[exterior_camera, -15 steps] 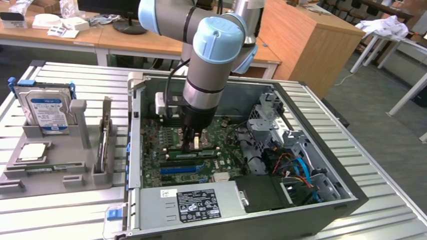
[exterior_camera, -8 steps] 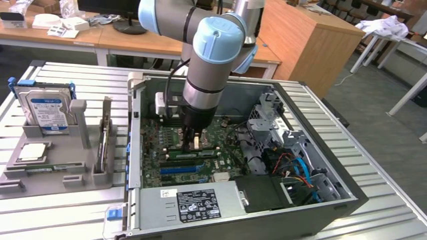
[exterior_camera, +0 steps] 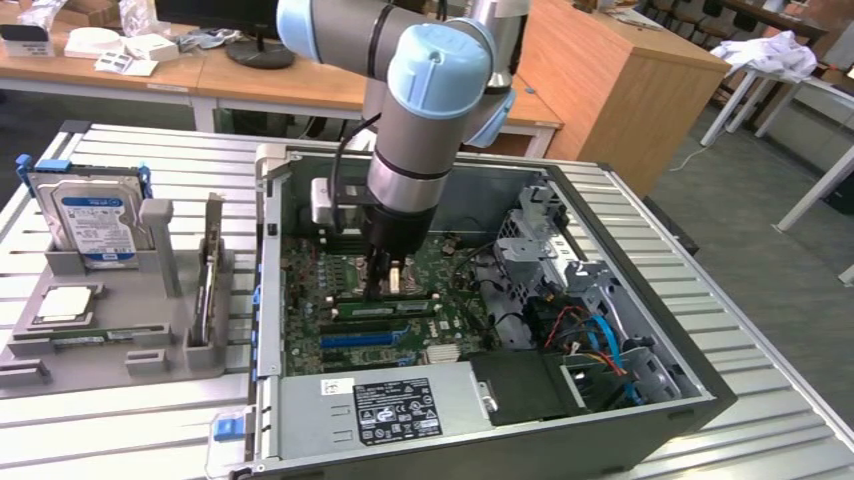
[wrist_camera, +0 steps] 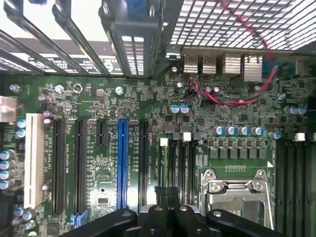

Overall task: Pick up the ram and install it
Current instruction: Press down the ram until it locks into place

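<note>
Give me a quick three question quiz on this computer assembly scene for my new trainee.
1. True or false: the gripper is down inside the open computer case.
2. On the motherboard, the expansion slot between the black ones is: A red, B blue, C yellow.
3. Fill in: the hard drive stands in a grey holder on the exterior view's ____ of the case.
Key: 1 true; 2 B; 3 left.

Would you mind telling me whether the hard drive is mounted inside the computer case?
No, the hard drive stands upright in a grey holder outside the computer case, toward the exterior view's left.
</note>
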You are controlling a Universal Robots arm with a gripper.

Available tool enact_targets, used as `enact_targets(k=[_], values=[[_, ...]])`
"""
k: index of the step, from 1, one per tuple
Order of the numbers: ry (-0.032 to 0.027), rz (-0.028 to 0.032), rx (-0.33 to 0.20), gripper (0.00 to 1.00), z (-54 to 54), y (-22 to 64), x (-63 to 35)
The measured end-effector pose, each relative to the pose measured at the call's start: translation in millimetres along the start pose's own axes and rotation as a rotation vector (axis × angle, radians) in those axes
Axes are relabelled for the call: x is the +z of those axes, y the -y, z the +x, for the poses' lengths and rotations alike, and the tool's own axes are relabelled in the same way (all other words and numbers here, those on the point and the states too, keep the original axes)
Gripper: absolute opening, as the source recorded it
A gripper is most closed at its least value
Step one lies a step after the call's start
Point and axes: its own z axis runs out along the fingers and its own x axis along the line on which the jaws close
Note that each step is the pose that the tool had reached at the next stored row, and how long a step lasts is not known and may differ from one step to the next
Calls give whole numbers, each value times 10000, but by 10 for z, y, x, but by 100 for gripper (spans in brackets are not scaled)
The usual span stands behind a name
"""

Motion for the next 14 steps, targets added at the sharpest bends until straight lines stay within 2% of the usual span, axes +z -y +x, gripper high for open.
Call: enact_targets(k=[14], values=[[-2,-1,0,11,-30,-12,-458]])
